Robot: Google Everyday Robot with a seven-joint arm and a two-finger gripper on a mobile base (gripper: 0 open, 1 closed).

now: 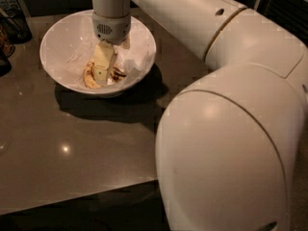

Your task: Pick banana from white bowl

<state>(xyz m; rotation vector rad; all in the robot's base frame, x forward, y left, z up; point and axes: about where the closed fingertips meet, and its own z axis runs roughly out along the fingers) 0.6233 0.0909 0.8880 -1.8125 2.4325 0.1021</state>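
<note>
The white bowl (62,37) stands on the dark table at the upper left, lined with crumpled white paper. A small blotched banana (88,76) lies at its bottom, with a dark brown end (117,73) showing to the right. My gripper (102,77) reaches straight down into the bowl from above and sits right over the middle of the banana, covering it. My arm's large white links fill the right half of the view.
The dark grey table (72,148) has its front edge near the bottom of the view. Dark objects (14,25) stand at the far left beside the bowl. My arm's elbow (226,153) blocks the right side.
</note>
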